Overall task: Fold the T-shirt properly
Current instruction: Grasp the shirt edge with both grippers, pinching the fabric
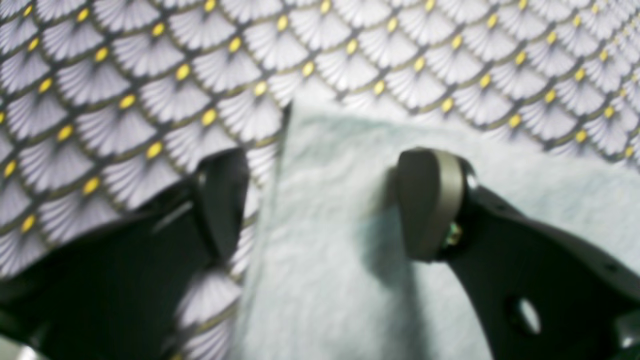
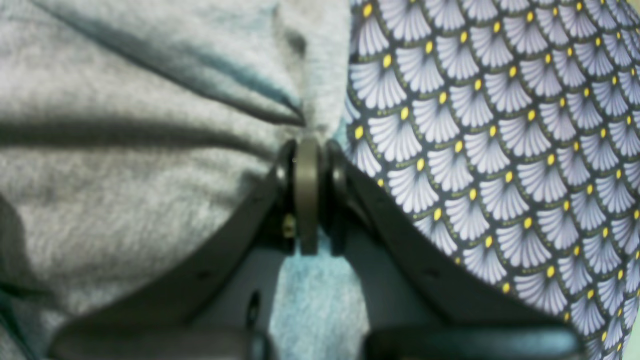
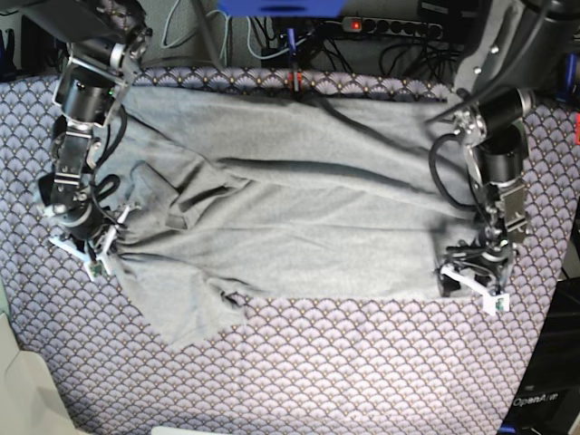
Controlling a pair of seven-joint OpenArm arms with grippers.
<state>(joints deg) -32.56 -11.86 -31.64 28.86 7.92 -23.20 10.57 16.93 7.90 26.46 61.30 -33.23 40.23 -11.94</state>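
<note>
Straddling the T-shirt (image 1: 350, 240) hem corner, the left gripper (image 1: 325, 200) has its jaws spread wide and holds nothing; one finger is over cloth, the other over the tablecloth (image 1: 150, 75), with bare cloth-free room ahead.

Right wrist view: the right gripper (image 2: 307, 150) is pinched fully together on a fold at the shirt's edge, tablecloth lying beside it.

Base view: the shirt lies spread crosswise, long axis running arm to arm, each arm at one end. Open tablecloth toward the near edge gives folding room.
</note>
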